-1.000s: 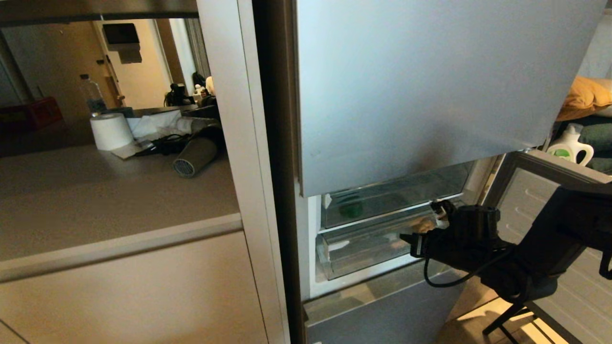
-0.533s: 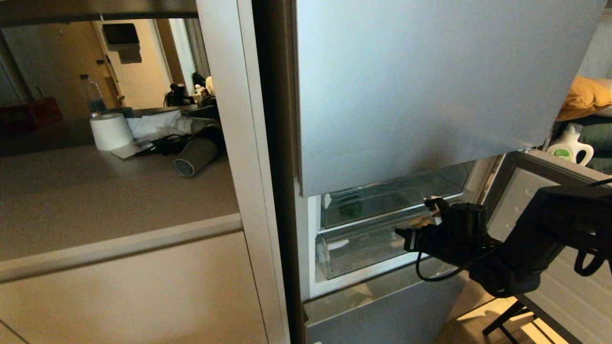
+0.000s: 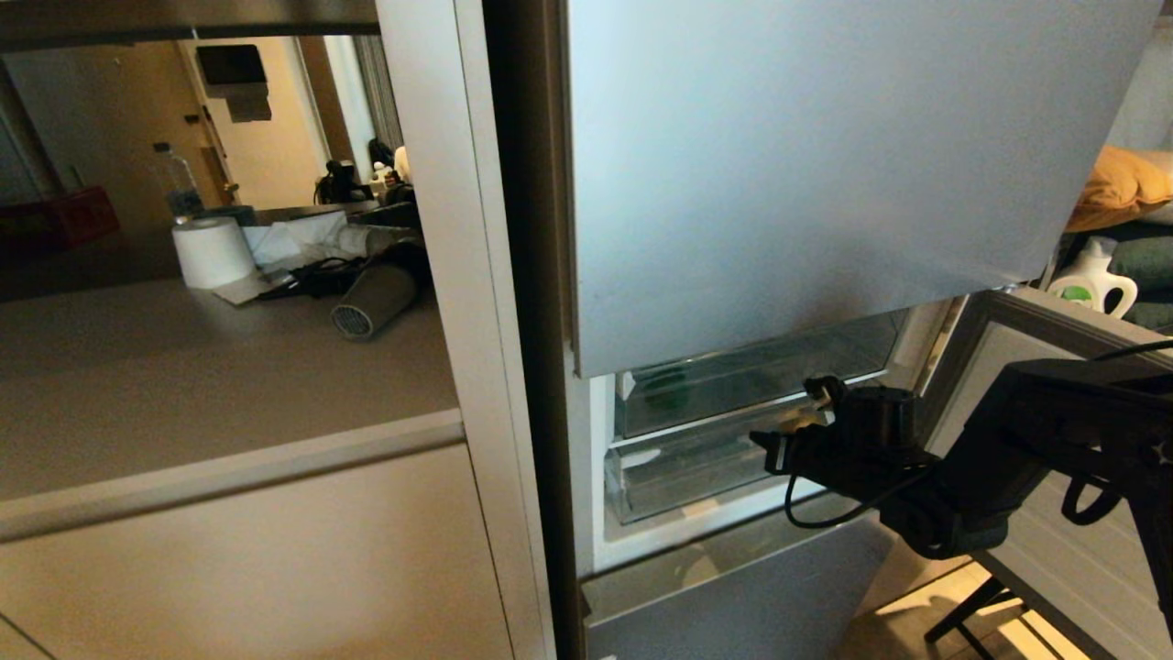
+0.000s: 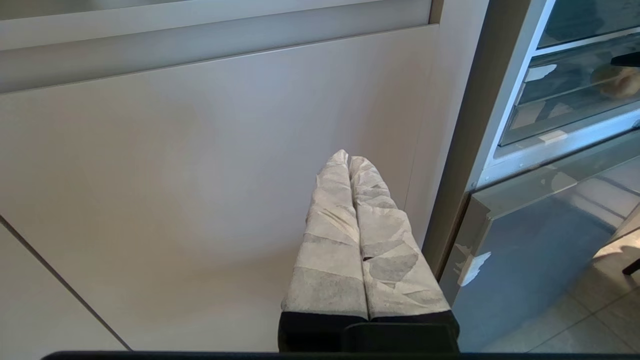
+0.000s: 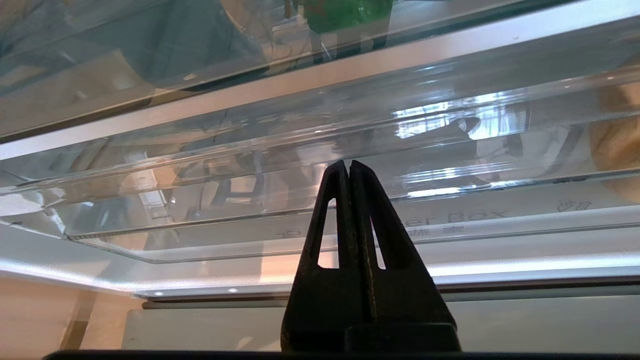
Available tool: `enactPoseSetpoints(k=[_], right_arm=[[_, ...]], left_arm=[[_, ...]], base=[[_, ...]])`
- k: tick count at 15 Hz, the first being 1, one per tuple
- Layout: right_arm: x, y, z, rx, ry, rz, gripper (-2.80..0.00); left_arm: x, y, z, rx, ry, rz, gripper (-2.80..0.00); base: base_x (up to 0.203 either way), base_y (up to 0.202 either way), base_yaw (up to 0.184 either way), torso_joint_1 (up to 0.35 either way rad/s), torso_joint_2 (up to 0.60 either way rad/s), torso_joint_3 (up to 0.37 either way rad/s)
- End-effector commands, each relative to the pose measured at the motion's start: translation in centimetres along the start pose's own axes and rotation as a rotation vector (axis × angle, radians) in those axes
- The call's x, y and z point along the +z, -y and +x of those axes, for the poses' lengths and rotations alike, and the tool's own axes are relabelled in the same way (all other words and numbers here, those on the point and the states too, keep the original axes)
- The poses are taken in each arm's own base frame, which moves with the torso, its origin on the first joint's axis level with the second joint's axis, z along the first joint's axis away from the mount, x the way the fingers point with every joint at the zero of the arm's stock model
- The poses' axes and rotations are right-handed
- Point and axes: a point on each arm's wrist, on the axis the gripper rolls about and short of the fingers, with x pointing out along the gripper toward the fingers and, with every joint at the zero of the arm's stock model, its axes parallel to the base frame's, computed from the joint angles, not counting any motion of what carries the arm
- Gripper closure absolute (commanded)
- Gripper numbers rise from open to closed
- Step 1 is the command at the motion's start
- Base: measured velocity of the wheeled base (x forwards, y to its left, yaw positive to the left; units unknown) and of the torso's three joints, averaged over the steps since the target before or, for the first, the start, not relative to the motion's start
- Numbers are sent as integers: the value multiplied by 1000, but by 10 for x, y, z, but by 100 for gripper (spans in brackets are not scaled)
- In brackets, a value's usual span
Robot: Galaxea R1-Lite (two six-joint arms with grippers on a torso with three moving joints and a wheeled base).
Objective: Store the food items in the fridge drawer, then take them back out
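Observation:
The clear fridge drawer [image 3: 678, 477] is pushed into the open lower fridge compartment. My right gripper [image 3: 759, 440] is shut, its black fingertips [image 5: 345, 167] against the drawer's clear front wall [image 5: 200, 200]. A tan potato-like lump [image 5: 617, 145] lies inside the drawer towards its right end, mostly hidden by the gripper in the head view. The green bell pepper [image 3: 674, 392] shows through the clear bin above, also seen in the right wrist view [image 5: 345, 10]. My left gripper [image 4: 348, 157], wrapped in white tape, is shut and empty, parked low before a beige cabinet door [image 4: 200, 175].
The silver upper fridge door [image 3: 806, 165] hangs closed above the opening; the lower door [image 3: 1054, 367] stands open at the right behind my arm. A counter [image 3: 183, 385] at the left holds a paper roll [image 3: 213, 252] and a hair dryer [image 3: 376, 298]. A detergent bottle [image 3: 1095, 280] stands at the far right.
My right arm has pushed in towards the fridge, up and left in the head view. The drawer has slid a little further into the compartment. The left gripper has not moved.

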Motion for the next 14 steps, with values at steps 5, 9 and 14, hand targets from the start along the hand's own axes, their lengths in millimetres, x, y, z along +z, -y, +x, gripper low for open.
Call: enactPoseSetpoints(k=[5, 9, 14], right_arm=[[7, -8, -20, 4, 2, -3, 0], [25, -32, -74, 16, 22, -20, 0], [32, -63, -175, 26, 75, -41, 0]], left_arm=[[-3, 0, 1, -1, -12, 0, 0], [-3, 0, 1, 1, -12, -1, 0], [-3, 0, 1, 2, -10, -6, 0]], base=[[0, 0, 0, 0, 0, 0], [0, 0, 0, 0, 0, 0], [0, 0, 0, 0, 0, 0]])
